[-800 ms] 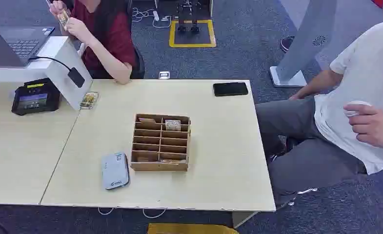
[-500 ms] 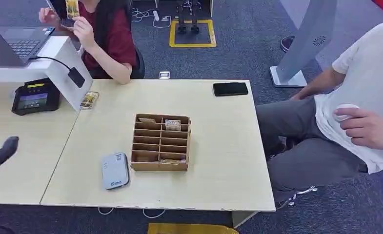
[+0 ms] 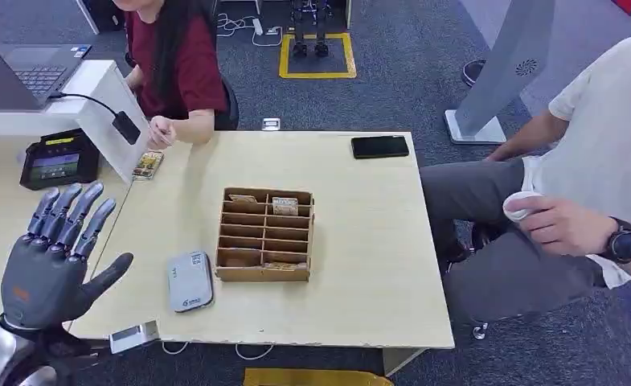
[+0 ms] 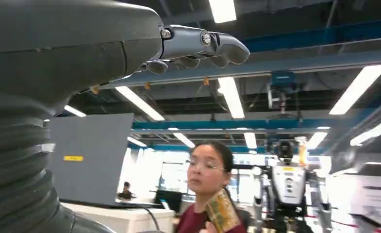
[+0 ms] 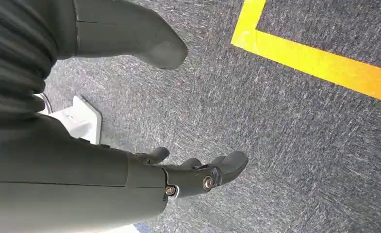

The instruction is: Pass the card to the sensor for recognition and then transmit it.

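My left hand [image 3: 59, 257] is raised over the near left corner of the table, fingers spread and nothing in it; its fingers [image 4: 198, 46] also show in the left wrist view. In that view a person in a red top holds up a yellowish patterned card [image 4: 222, 211]. A grey-white card reader [image 3: 190, 281] lies flat on the table beside a wooden divided box [image 3: 265, 233] with a few cards in it. A black terminal [image 3: 53, 165] stands at the far left. My right hand [image 5: 193, 177] hangs over the carpet, fingers apart and empty.
A person in red [image 3: 175, 64] sits across the table, one hand [image 3: 161, 131] at its far edge near a small tray of cards [image 3: 147, 164]. A black phone [image 3: 379, 146] lies far right. A person in white holds a cup [image 3: 523, 205] at the right.
My left hand has come down from the lower left edge into full view, fingers spread. The person in red has lowered the raised hand to the table edge. The seated person's cup hand shifted.
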Available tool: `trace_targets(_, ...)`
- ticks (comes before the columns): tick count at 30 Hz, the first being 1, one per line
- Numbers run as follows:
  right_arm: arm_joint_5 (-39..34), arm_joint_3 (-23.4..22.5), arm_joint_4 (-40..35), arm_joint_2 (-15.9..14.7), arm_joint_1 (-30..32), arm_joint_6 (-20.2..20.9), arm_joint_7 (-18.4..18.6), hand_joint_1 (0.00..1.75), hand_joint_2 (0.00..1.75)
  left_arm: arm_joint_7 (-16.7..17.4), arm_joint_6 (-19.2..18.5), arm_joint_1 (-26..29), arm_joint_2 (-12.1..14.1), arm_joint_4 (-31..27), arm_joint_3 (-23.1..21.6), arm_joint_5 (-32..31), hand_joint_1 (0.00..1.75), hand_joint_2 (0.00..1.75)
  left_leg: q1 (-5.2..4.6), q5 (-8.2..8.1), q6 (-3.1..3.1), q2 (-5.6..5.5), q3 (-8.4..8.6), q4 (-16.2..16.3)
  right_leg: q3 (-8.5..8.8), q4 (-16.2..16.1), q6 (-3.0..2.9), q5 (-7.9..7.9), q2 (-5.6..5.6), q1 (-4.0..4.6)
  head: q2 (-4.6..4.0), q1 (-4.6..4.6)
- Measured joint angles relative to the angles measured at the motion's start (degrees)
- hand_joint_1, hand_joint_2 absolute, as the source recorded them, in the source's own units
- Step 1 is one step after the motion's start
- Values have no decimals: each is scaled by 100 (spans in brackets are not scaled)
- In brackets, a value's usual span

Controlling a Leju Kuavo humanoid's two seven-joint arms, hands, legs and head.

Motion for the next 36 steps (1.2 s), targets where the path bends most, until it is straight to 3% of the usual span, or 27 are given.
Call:
trace_targets(7, 55, -61, 20, 26, -52, 17, 48, 0, 175, 640, 31, -437, -24, 675, -98, -798, 0, 175, 1, 3, -1, 0, 1, 0, 0, 2, -5, 4, 0, 1, 0, -2)
trace_targets(12, 87, -63, 31, 33, -57, 31, 103, 0, 175, 887, 79, -595, -26, 1034, -103, -1226, 0, 175, 1, 3, -1, 0, 0, 0, -1, 2, -5, 3, 2, 1, 0, -4)
trace_targets(20, 144, -66, 48, 39, -76, 48, 92, 0, 175, 1103, -164, -1148, -46, 1939, -100, -1020, 0, 175, 1, 4, -2, -1, 0, 0, -2, 2, -5, 5, -2, 1, 0, -7)
trace_targets(26, 149, -92, 48, 39, -80, 37, 70, 0, 175, 1147, -311, -1702, -175, 2821, -13, -454, 0, 175, 2, 16, -6, 0, -1, 0, -2, 4, -9, 12, 2, 1, 0, -4)
trace_targets(36, 177, -116, 50, 39, -70, 79, 173, 0, 175, 1191, -365, -1774, -310, 3316, 179, -216, 0, 175, 1, 15, -6, 0, -6, 0, -8, 3, -8, 10, 2, 1, 0, 0)
